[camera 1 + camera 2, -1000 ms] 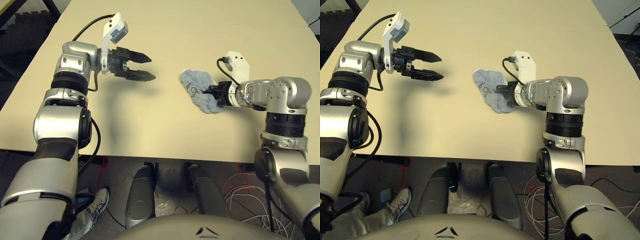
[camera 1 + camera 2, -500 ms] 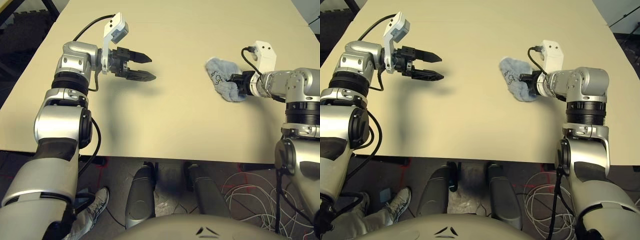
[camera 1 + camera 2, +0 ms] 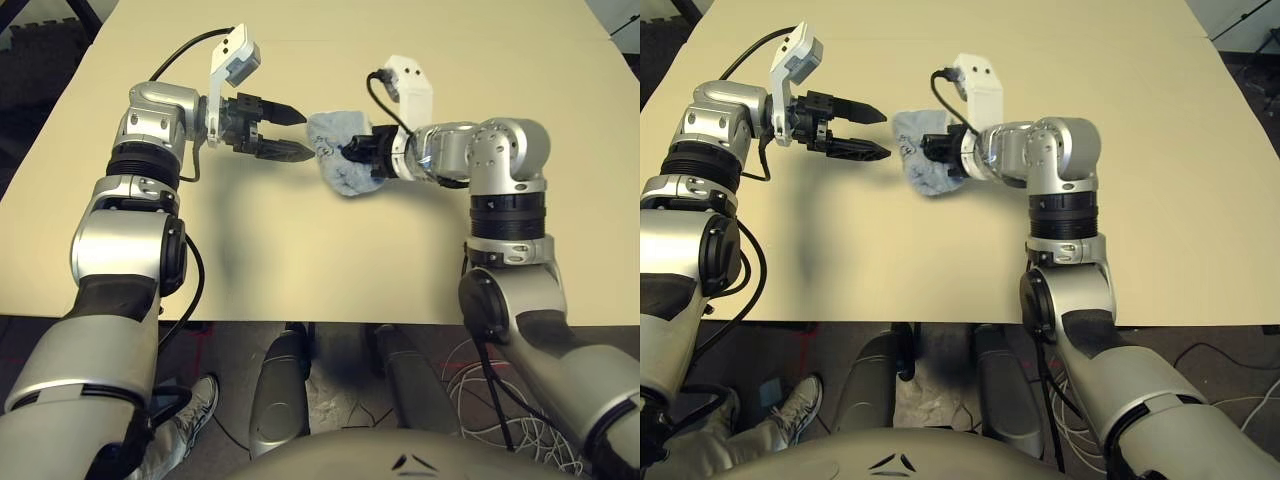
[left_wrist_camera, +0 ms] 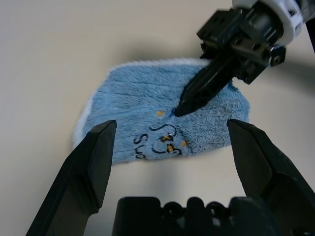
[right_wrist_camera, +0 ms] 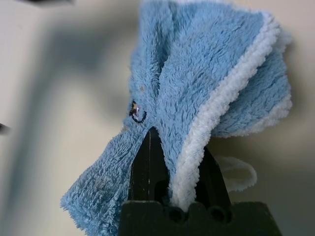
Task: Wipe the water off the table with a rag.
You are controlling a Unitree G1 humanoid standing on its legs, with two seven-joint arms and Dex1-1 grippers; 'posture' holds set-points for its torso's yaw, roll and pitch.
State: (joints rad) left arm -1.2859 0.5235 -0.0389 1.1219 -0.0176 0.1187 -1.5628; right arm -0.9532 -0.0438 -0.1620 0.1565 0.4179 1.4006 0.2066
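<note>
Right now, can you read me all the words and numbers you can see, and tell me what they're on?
On the rag: "Su", the start of a word in dark curly letters; the rest I can't make out.
On the robot's arms and the table: no words or numbers that I can read.
</note>
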